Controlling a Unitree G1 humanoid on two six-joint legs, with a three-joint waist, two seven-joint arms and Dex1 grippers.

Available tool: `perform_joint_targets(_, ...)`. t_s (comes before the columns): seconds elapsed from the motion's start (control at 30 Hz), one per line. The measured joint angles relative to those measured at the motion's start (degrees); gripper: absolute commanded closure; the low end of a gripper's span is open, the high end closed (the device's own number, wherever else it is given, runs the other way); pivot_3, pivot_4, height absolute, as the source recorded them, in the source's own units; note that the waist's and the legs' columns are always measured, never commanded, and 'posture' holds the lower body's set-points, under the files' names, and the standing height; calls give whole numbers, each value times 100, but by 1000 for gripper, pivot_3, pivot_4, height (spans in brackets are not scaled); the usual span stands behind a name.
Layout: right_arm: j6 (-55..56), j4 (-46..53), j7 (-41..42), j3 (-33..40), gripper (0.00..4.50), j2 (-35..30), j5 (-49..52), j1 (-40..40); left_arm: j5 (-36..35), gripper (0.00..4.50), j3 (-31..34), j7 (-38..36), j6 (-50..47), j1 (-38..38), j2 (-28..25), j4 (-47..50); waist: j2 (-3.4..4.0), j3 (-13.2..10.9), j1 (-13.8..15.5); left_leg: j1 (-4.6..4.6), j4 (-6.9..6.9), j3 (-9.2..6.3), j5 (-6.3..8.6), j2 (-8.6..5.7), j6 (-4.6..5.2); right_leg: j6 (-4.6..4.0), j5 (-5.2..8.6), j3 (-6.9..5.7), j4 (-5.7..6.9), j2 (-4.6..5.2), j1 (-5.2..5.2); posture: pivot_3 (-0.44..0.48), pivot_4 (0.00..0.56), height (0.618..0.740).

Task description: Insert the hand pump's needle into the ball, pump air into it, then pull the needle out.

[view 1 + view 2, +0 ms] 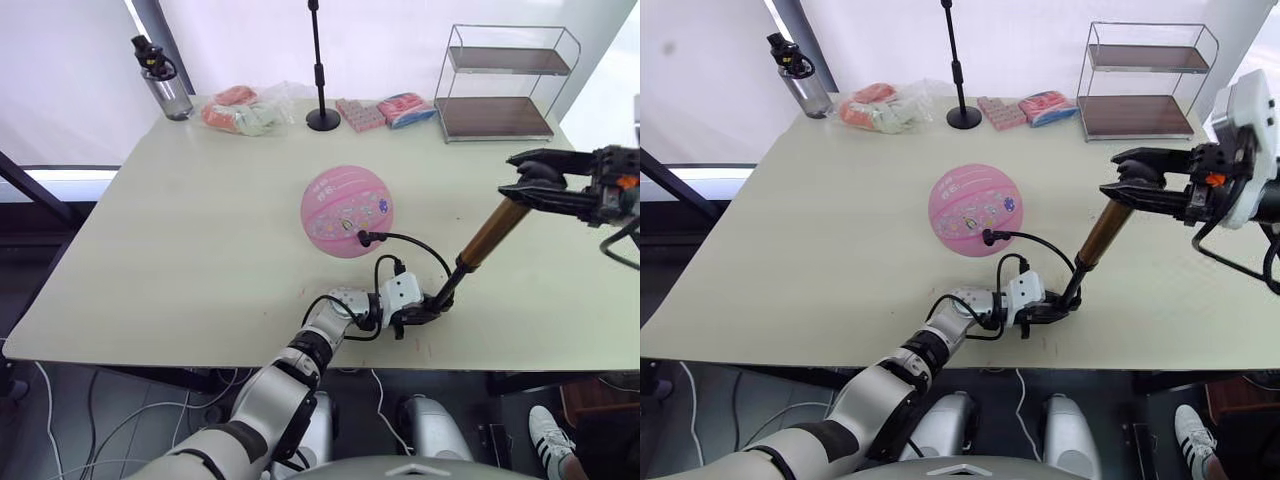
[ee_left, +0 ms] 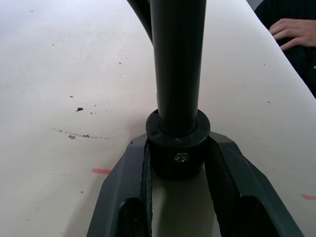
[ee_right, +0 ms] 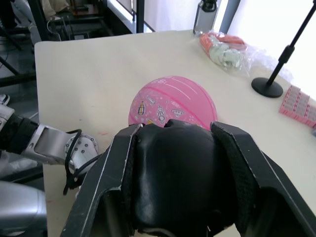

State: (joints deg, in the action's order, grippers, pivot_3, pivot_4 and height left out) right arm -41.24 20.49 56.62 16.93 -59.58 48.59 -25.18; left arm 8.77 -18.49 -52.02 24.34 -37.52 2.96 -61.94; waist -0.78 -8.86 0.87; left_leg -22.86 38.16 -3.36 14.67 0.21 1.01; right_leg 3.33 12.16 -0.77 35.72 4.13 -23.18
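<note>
Sitting pretty much mid-surface, the pink ball (image 1: 346,211) has loads of bare tabletop around it, especially on the robot's left and toward the near edge of the surface (image 1: 150,300). All the clutter hugs the far edge, so the middle is wide open for moving.

The hand pump (image 1: 492,234) is tilted, its base down near the front edge and its handle end up high toward the right. The left end effector (image 1: 425,308) is clenched on the pump's black bottom cap; the left wrist view shows both fingers (image 2: 138,187) squeezing that collar right on the tabletop. The right end effector (image 1: 1130,183) is clamped around the black T-handle (image 3: 177,173) at the top, well above the surface and out near the right edge. The thin black hose (image 1: 415,245) loops from the pump's base over to the ball, and its small black fitting (image 1: 364,238) sits against the ball's near side. Can't actually make out the needle itself, too tiny.

Count-wise: one ball, one pump, one hose. Along the back there's one water bottle (image 1: 160,80) at the left corner, one clear bag of packets (image 1: 245,110), one black stand (image 1: 321,70) with a round base, two flat pink packs (image 1: 385,110) side by side, and one two-tier wire shelf (image 1: 505,85) at the right. A person's hand (image 2: 291,32) shows past the surface edge in the left wrist view.
</note>
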Motion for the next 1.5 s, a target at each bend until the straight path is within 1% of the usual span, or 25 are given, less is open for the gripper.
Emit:
perform_joint_targets(0.03, 214, 87, -64, -45, 2667, 180, -155, 187, 0, 3432, 1, 8, -1, 0, -19, -2, -10, 10, -4, 6, 0, -2, 0, 3, 0, 0, 0, -1, 0, -3, 5, 0, 150, 731)
perform_joint_targets(0.1, 448, 140, -84, -146, 2667, 260, -320, 363, 0, 3432, 5, 31, -1, 2, -32, -5, -8, 15, -14, 12, 0, 2, 0, 4, 0, 0, 1, 1, 1, -3, 7, 0, 150, 731)
perform_joint_targets(0.2, 885, 215, -149, -405, 2667, 618, -675, 752, 8, 3432, 2, 53, -2, 11, -63, -30, -39, 42, -22, 23, 0, -1, 0, 13, 0, -3, 2, -2, 2, -11, 13, 0, 150, 731)
perform_joint_targets(0.37, 1476, 248, -358, -997, 2667, 1040, -1348, 1063, 12, 3432, 0, 72, -9, 11, -82, -51, -39, 61, -33, 28, 0, 0, 0, 16, 0, -4, 2, -1, 6, -13, 14, 0, 150, 731)
perform_joint_targets(0.47, 1853, 122, -558, -1476, 2667, 1431, -1886, 1231, 15, 3432, -2, 80, -24, 15, -89, -56, -42, 75, -37, 32, -1, -1, 0, 18, 0, -4, 2, -1, 9, -16, 15, 0, 150, 731)
perform_joint_targets(0.6, 2342, -225, -692, -1807, 2667, 1774, -2365, 1495, 15, 3432, -3, 81, -29, 21, -92, -56, -42, 84, -38, 34, -2, -1, 0, 18, 0, -5, 3, -1, 10, -16, 15, 0, 150, 731)
perform_joint_targets(0.67, 2545, -312, -702, -1870, 2667, 1832, -2466, 1559, 16, 3432, -3, 85, -31, 25, -93, -55, -35, 88, -41, 34, -2, 1, 0, 18, 0, -5, 3, 0, 10, -16, 15, 0, 150, 731)
perform_joint_targets(0.73, 2796, -348, -679, -1949, 2667, 1843, -2565, 1600, 20, 3432, -3, 101, -34, 39, -108, -57, -36, 91, -54, 52, -3, -1, 0, 19, 0, -6, 3, -1, 10, -18, 35, 0, 150, 731)
perform_joint_targets(0.9, 2911, -417, -687, -1929, 2667, 1917, -2586, 1609, 15, 3432, 7, 112, -40, 47, -134, -61, -45, 87, -88, 79, -9, -1, 1, 23, -1, -6, 5, -1, 10, -18, 57, 0, 150, 731)
perform_joint_targets(1.0, 2826, -387, -600, -1845, 2667, 1824, -2525, 1545, 13, 3432, 3, 110, -40, 45, -116, -57, -44, 85, -90, 79, -11, -1, 1, 22, -2, -6, 5, -1, 9, -16, 57, 0, 150, 731)
perform_joint_targets(1.17, 2123, -326, -419, -1530, 2667, 1413, -2041, 1418, -1, 3432, 3, 73, -29, 45, -52, -11, -23, 54, -48, 57, -11, 1, 1, 11, -1, -6, 5, 0, 2, -6, 44, 0, 150, 731)
perform_joint_targets(1.2, 1418, -289, -262, -1334, 2667, 961, -1496, 996, -34, 3432, 5, 24, -21, 34, -9, 44, -17, 38, -12, 35, -10, -4, 1, 10, -1, -6, 4, -3, 0, -8, 28, 0, 150, 731)
perform_joint_targets(1.23, 1182, -260, -171, -1134, 2667, 773, -1239, 782, -59, 3432, 6, 6, -21, 33, -1, 46, 39, -1, -5, -7, 2, 3, -1, -4, 1, 1, -2, 11, 2, 3, -9, 0, 150, 731)
perform_joint_targets(1.27, 1061, -221, -128, -1028, 2667, 674, -1115, 680, -65, 3432, 8, -5, -21, 33, -2, 47, 39, -5, -1, -8, 3, 3, -1, -5, 1, 2, -3, 10, 3, 1, -9, 0, 150, 731)
perform_joint_targets(1.3, 801, -145, -53, -843, 2667, 445, -842, 420, -69, 3432, 8, -16, -21, 32, -8, 51, 34, -8, -1, -7, 1, 0, -1, -4, 1, 3, -3, 7, 2, -2, -7, 0, 150, 731)
perform_joint_targets(1.5, -73, -103, -11, -412, 2667, -94, -57, -435, -69, 3432, 6, -19, -21, 16, -14, 52, 28, -18, -4, -7, -2, 4, -1, -2, 1, -1, 0, 5, 2, 1, -9, 0, 150, 731)
